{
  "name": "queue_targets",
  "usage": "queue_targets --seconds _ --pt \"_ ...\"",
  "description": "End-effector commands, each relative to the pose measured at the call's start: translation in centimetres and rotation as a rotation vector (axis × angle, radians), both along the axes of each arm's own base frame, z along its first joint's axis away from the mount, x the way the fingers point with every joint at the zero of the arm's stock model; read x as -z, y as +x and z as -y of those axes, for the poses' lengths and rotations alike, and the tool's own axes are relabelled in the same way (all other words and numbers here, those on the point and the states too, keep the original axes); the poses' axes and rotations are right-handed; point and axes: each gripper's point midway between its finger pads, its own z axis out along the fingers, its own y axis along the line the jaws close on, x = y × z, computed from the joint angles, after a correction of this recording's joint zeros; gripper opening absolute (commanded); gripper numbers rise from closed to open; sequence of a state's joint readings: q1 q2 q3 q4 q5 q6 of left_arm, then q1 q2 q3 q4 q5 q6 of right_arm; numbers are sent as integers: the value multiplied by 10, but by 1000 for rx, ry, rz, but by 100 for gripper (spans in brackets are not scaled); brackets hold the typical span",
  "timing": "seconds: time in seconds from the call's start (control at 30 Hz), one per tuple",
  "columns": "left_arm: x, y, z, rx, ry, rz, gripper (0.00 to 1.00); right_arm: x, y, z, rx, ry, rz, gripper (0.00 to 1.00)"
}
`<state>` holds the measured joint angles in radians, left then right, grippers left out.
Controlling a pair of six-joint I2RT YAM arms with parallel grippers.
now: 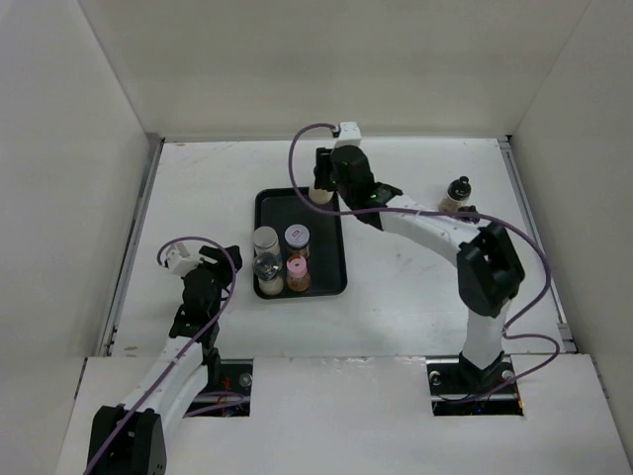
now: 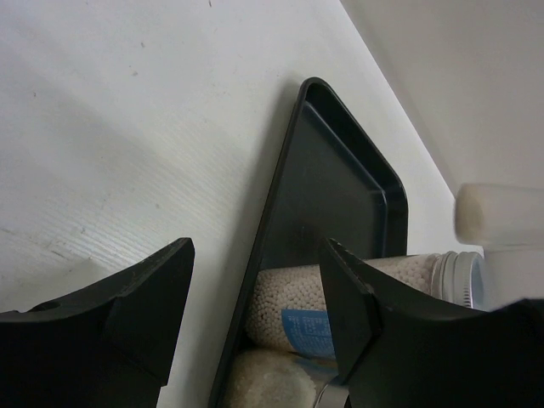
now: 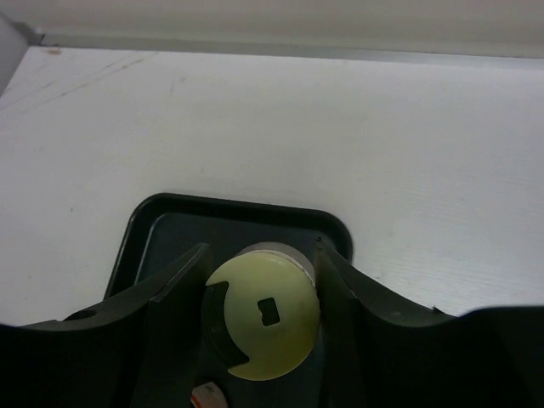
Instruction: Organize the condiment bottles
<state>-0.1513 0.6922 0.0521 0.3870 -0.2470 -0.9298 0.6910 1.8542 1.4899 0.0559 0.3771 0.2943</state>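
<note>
A black tray (image 1: 331, 267) lies mid-table with several condiment bottles standing in its near left part: grey-capped (image 1: 265, 238), lavender-capped (image 1: 297, 236), dark-capped (image 1: 267, 265) and pink-capped (image 1: 297, 267). My right gripper (image 1: 321, 183) is shut on a pale yellow-capped bottle (image 3: 263, 319) over the tray's far right corner (image 3: 238, 212). Two black-capped bottles stand close together on the table at the right. My left gripper (image 1: 223, 262) is open and empty just left of the tray; its wrist view shows the tray rim (image 2: 280, 187) between its fingers and a bottle of white beads (image 2: 289, 293).
White walls enclose the table on three sides. A metal rail (image 1: 134, 247) runs along the left edge. The right arm (image 1: 435, 228) reaches across the table's right half above the surface.
</note>
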Motion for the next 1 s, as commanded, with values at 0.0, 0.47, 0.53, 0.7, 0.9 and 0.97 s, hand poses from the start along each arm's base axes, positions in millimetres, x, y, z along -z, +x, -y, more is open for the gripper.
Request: queue_targets --seconds 0.0,0.47,0.53,0.7,0.9,0.97 --pt "-17 5 2 11 -3 64 59 -18 9 -42 -79 19 61 39" --pt "-17 4 2 13 -7 64 59 49 -6 -103 -156 -153 10 40" --pt "-17 4 1 7 -5 67 59 57 -10 -101 -152 -175 0 40" --pt "-16 4 1 10 -7 63 59 79 -15 -98 -146 -188 -39 48" --pt "-17 4 1 10 -8 66 59 77 -21 -94 -142 -163 -47 62" --pt "-17 4 0 7 -5 64 59 64 -23 -92 -142 -139 -30 70"
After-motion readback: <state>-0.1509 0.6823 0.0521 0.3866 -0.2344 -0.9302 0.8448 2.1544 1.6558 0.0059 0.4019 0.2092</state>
